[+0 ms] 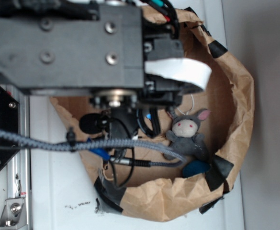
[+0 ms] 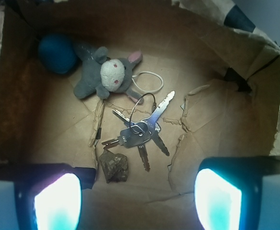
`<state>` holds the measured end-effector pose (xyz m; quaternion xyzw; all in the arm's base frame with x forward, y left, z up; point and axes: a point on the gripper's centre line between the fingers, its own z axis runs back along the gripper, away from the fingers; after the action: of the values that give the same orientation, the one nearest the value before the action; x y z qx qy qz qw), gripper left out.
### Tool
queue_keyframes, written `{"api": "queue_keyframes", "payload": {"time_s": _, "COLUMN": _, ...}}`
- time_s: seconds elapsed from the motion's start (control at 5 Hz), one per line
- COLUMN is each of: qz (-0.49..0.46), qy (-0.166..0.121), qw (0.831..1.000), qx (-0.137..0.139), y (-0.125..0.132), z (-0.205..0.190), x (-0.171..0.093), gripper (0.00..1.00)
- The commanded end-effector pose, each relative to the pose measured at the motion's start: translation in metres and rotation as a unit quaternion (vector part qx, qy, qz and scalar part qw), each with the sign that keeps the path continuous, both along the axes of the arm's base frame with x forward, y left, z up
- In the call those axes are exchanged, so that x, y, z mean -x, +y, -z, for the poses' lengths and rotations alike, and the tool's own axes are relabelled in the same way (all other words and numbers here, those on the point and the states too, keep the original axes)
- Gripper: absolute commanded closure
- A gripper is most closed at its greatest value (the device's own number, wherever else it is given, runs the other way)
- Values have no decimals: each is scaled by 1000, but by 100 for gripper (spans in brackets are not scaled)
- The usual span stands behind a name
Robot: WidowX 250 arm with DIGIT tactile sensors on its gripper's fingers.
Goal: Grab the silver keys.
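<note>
In the wrist view the silver keys [image 2: 142,130] lie fanned out on a thin wire ring on the brown paper floor of a paper bin [image 2: 211,124], near its middle. My gripper [image 2: 137,201] is open and empty, hovering above the floor with its two glowing fingertips [image 2: 56,201] at the bottom corners of the view, the keys a little ahead of them. In the exterior view the arm hides the keys and the gripper.
A brown rock-like lump [image 2: 114,166] sits just below-left of the keys. A grey plush bunny [image 2: 105,73] with a white loop [image 2: 149,82] lies behind them, a blue ball [image 2: 57,52] at the back left. The bunny [image 1: 187,135] shows in the exterior view inside the paper wall [image 1: 235,120].
</note>
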<state>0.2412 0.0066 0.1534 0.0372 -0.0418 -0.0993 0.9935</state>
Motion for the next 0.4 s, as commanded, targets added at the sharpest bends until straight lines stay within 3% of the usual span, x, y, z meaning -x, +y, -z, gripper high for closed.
{"api": "queue_keyframes", "payload": {"time_s": 0.0, "qz": 23, "qy": -12, "qw": 1000, "qx": -3, "y": -3, "z": 28, "x": -6, "gripper": 0}}
{"api": "queue_keyframes", "payload": {"time_s": 0.2, "qz": 20, "qy": -23, "qw": 999, "qx": -31, "y": -8, "z": 76, "x": -13, "gripper": 0}}
